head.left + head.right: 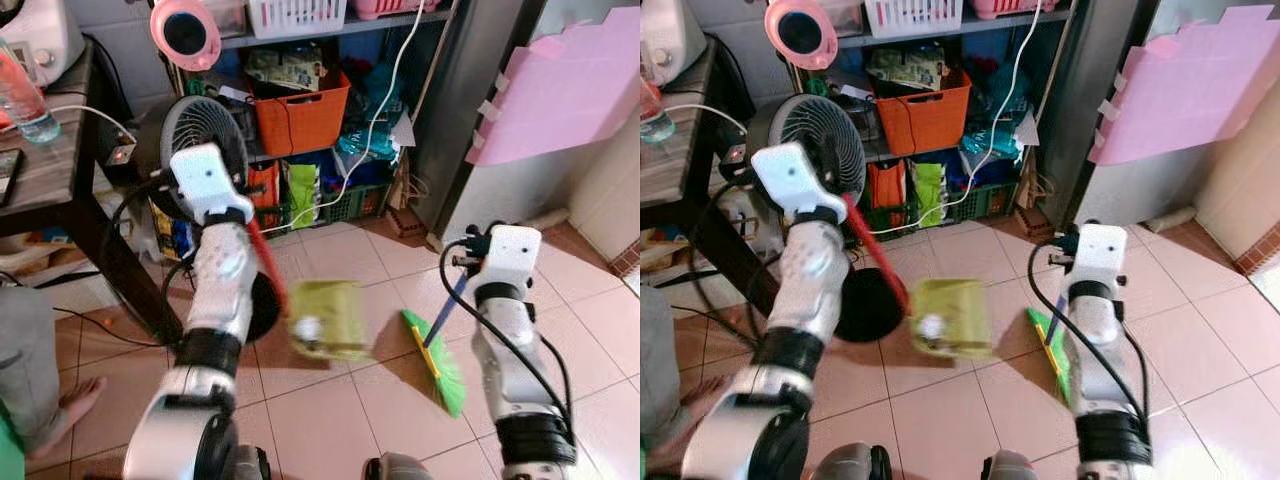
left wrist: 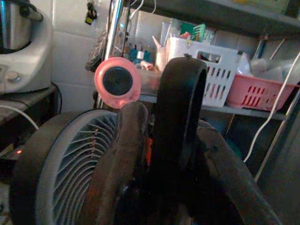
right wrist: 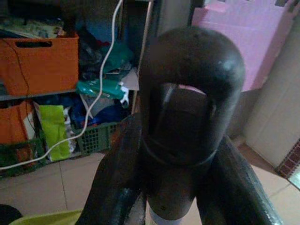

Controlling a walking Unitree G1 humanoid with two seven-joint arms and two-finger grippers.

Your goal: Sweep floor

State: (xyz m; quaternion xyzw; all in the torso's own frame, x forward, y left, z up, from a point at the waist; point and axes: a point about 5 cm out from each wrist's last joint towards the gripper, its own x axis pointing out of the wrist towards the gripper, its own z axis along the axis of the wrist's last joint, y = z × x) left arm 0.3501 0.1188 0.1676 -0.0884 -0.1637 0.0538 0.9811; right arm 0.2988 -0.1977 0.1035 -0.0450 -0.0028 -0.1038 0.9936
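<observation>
A green dustpan (image 1: 328, 320) with a red handle (image 1: 268, 262) hangs just above the tiled floor in front of me. My left gripper (image 2: 159, 108) is shut on the top of that handle. A broom with green bristles (image 1: 438, 360) and a blue handle (image 1: 447, 310) rests its bristles on the tiles to the right of the dustpan. My right gripper (image 3: 180, 140) is shut on the broom's dark handle end (image 3: 187, 89), which has a hanging hole. Dustpan and bristles are a short gap apart.
A floor fan (image 1: 205, 130) and a dark wooden table (image 1: 60, 170) stand at the left. Behind them are cluttered shelves with an orange bin (image 1: 300, 115). A pink foam sheet (image 1: 565, 90) is taped up at the right. A person's bare foot (image 1: 75, 400) is at the lower left.
</observation>
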